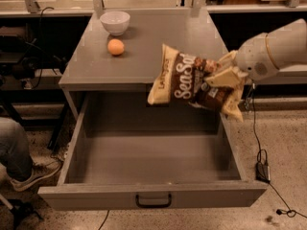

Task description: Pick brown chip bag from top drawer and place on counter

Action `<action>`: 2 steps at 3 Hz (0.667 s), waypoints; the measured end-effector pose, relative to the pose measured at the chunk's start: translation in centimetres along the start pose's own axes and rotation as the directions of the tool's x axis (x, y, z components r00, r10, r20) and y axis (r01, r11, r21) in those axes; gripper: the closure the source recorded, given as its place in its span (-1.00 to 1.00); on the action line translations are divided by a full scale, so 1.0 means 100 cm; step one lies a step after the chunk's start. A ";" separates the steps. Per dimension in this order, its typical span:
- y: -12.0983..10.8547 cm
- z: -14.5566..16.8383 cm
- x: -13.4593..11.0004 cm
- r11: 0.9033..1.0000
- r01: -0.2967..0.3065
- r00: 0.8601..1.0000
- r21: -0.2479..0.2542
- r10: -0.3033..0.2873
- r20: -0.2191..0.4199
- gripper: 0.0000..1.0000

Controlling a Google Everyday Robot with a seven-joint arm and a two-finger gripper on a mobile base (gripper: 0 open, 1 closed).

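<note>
Hanging in the air, the chip bag (189,83) is what you see first. It is brown in the middle with big white letters, and its edges are pale yellow. It is tipped over, with its left end a bit higher than its right end. It touches nothing below it. From your view it sits over the front right edge of the tabletop (158,47) and the back right part of the drawer (153,157). You cannot tell if it is right above the tabletop or just in front of it.

Your tool (225,75) has the bag pinched by its right side, and its fingers are closed tight on the crinkly edge. The arm (273,51) comes in from the right, big, round and pale.

The drawer is pulled out wide toward you. You can see its grey floor and its side walls. A small black handle (153,201) sits in the middle of its front.

On the tabletop, far back on the left, there is a white bowl (115,22). An orange (116,47) lies just in front of the bowl, close to it but not touching it. Both are well apart from the bag.

On the floor to the right, a black cable (261,152) runs down past the drawer. On the left you can see a shoe (29,176).
</note>
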State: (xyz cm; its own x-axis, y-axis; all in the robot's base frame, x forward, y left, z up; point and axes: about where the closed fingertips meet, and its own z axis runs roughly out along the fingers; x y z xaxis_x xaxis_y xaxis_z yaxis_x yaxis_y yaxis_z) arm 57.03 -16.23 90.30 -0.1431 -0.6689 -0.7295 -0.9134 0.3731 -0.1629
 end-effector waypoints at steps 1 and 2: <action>-0.048 -0.028 -0.045 0.990 0.078 0.991 0.118 -0.090 0.095 1.00; -0.099 -0.029 -0.069 0.981 0.087 0.984 0.173 -0.112 0.139 1.00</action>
State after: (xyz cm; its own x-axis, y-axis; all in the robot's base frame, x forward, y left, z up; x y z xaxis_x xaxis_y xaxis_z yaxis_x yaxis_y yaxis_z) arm 65.92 -17.20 98.84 0.0144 -0.6109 -0.7916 -0.8424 0.4191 -0.3388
